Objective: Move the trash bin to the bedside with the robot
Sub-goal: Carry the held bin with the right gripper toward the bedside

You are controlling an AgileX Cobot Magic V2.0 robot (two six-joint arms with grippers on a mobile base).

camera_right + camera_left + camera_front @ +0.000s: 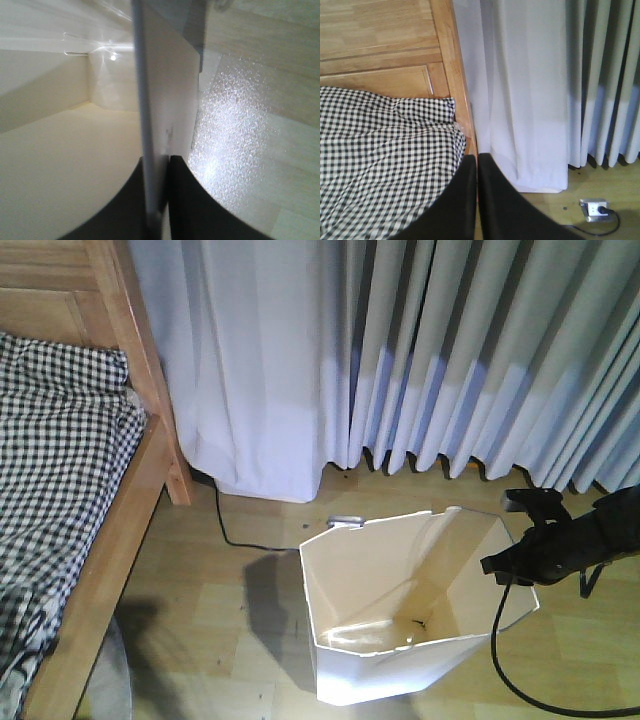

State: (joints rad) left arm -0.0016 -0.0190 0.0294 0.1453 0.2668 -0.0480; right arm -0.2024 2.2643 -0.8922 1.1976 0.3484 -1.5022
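Right wrist-mounted view: the right gripper (pixel 157 161) has its jaws pinched on the wall of the trash bin (pixel 380 675); the left gripper (pixel 477 159) has its jaws closed on nothing. The grip is made, I'd say, but the haul remains: the trash bin is held up off the floor (pixel 220 620) near the curtain (pixel 450 340), apart from the bed (pixel 115 540). Its base is cut off, and 1 dark speck (pixel 418 620) inside is unreadable.

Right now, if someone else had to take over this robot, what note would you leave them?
Left claw: shut, empty, pointing toward the bed.
Right claw: shut on the right wall of the trash bin.
Trash bin: held up off the floor, somewhat tilted, near the curtain, apart from the bed, with bare floor between them.
Done: the bin is gripped.
Left: bring it over beside the bed frame, then let go.
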